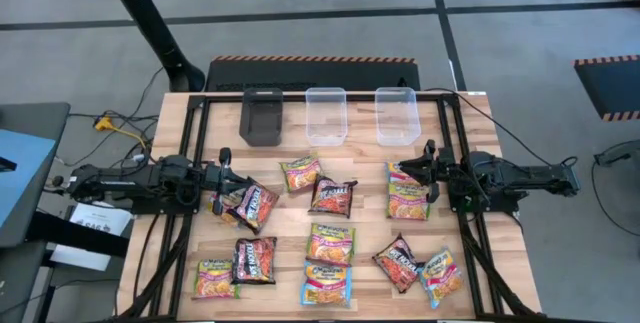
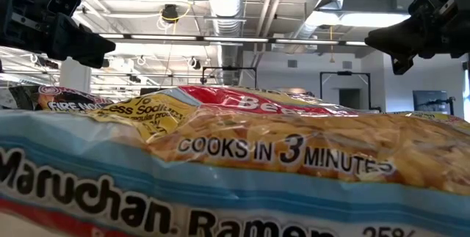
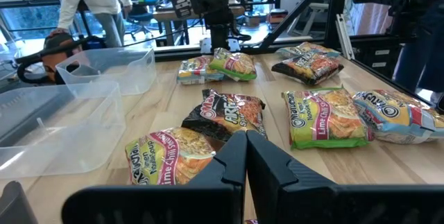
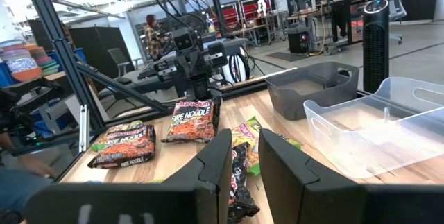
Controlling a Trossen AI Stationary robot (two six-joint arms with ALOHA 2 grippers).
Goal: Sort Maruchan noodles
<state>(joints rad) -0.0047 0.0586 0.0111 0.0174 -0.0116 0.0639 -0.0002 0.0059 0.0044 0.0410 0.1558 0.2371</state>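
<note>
About a dozen Maruchan packets lie flat over the wooden table [image 1: 180,113]: dark maroon ones [image 1: 334,196], blue-edged ones [image 1: 326,283] and green/yellow-edged ones [image 1: 330,243]. My left gripper [image 1: 232,178] is raised at the table's left and is shut on nothing, above a dark maroon "Fire Noodle" packet [image 1: 256,207]. That packet partly overlies an orange packet [image 1: 226,206]. My right gripper [image 1: 423,169] hovers open at the table's right, just above two stacked packets [image 1: 406,191], touching nothing. My left gripper hovers above the dark packet, seen from across the table in the right wrist view. The fingers reach nearly level from the table's left. The packet lies tilted below them, its lower edge [image 4: 189,139] down at the table.
A black box [image 1: 262,115] and two clear tubs [image 1: 325,115] [image 1: 395,115] stand in a row at the far edge. Black frame rails [image 1: 196,163] run along both table sides. A blue-edged packet [image 2: 235,186] fills the low view. People move in the room beyond.
</note>
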